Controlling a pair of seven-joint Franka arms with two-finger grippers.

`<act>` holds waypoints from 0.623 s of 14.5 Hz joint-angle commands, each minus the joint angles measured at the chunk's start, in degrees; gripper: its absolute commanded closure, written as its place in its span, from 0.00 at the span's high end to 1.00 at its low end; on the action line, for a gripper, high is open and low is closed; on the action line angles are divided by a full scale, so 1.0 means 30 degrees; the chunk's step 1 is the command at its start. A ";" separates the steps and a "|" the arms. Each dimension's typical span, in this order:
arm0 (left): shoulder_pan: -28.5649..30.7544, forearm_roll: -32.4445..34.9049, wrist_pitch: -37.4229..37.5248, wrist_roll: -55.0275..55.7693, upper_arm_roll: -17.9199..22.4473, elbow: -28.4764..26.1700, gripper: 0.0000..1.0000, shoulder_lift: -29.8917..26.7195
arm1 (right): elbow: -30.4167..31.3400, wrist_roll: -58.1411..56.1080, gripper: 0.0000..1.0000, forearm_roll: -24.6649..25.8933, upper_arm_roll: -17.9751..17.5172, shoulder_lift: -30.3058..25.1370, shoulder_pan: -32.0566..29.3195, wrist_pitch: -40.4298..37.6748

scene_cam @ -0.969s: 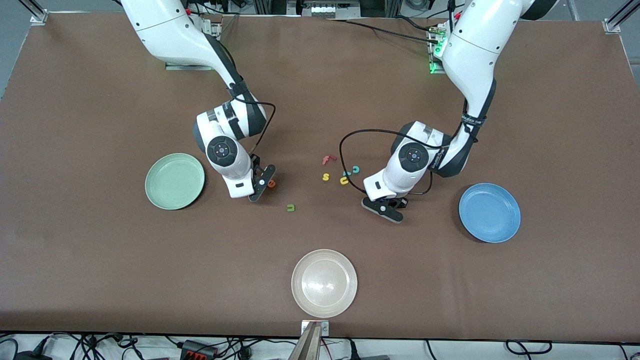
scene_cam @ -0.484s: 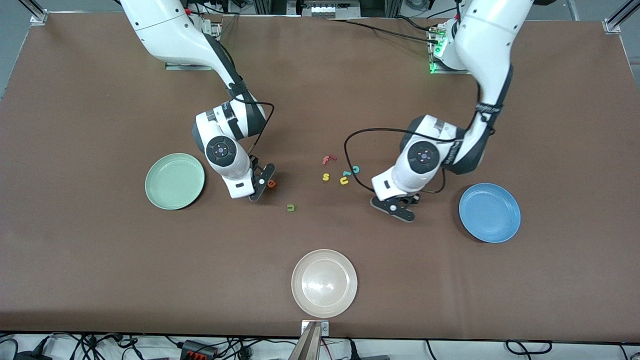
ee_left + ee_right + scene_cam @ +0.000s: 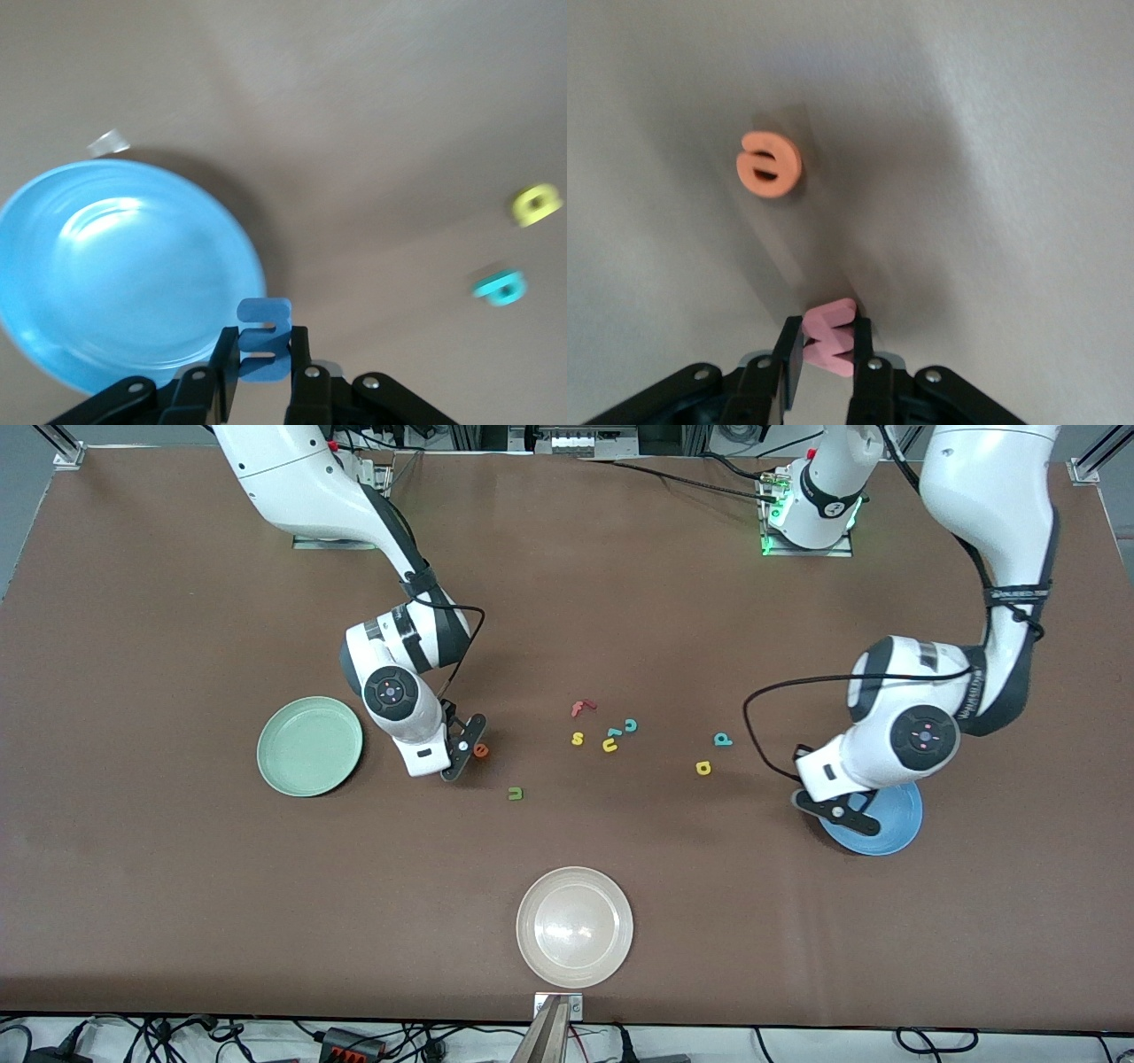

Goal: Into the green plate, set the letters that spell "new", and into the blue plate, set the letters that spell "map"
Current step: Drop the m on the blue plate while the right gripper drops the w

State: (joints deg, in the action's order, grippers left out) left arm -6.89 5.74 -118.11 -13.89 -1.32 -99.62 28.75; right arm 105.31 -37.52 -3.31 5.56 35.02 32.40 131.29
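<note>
My left gripper (image 3: pixel 837 808) is shut on the blue m (image 3: pixel 263 339) and hangs over the rim of the blue plate (image 3: pixel 890 824), which fills one side of the left wrist view (image 3: pixel 115 274). The teal p (image 3: pixel 723 739) and yellow a (image 3: pixel 703 767) lie on the table between that plate and the middle. My right gripper (image 3: pixel 464 746) is shut on the salmon w (image 3: pixel 831 341), low over the table beside the orange e (image 3: pixel 481 750), close to the green plate (image 3: pixel 310 746). The dark green n (image 3: pixel 515 794) lies nearer the front camera.
A red f (image 3: pixel 580 708), yellow s (image 3: pixel 578 738), yellow u (image 3: pixel 609 745) and teal c (image 3: pixel 630 725) cluster mid-table. A beige plate (image 3: pixel 574 926) sits near the front edge.
The left arm has swung from mid-table to the blue plate with the m, uncovering the p and a. The right gripper has closed on the w and stayed in place.
</note>
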 commanded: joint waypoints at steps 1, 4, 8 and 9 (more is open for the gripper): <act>0.0740 0.0985 -0.0617 -0.1780 -0.0233 -0.0219 0.07 0.0406 | 0.0141 -0.0151 0.08 -0.0100 0.0546 -0.1474 -0.0689 -0.1832; 0.1472 0.0986 -0.1438 -0.2400 -0.0232 -0.0337 0.33 0.1489 | 0.0170 -0.0181 0.08 -0.0012 0.1569 -0.2471 -0.1629 -0.3619; 0.1505 0.0928 -0.1180 -0.2168 -0.0612 -0.0338 1.00 0.1113 | 0.0462 -0.0122 0.08 -0.0012 0.3650 -0.2622 -0.1601 -0.4768; 0.1388 0.0869 -0.0829 -0.2021 -0.0990 -0.0279 1.00 0.0908 | 0.0753 -0.0006 0.09 -0.0012 0.3944 -0.2563 -0.1630 -0.4594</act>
State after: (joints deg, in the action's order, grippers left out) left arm -2.62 7.69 -122.58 -19.78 -2.11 -100.49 33.74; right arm 105.54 -37.79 -3.30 16.17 27.55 27.20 117.37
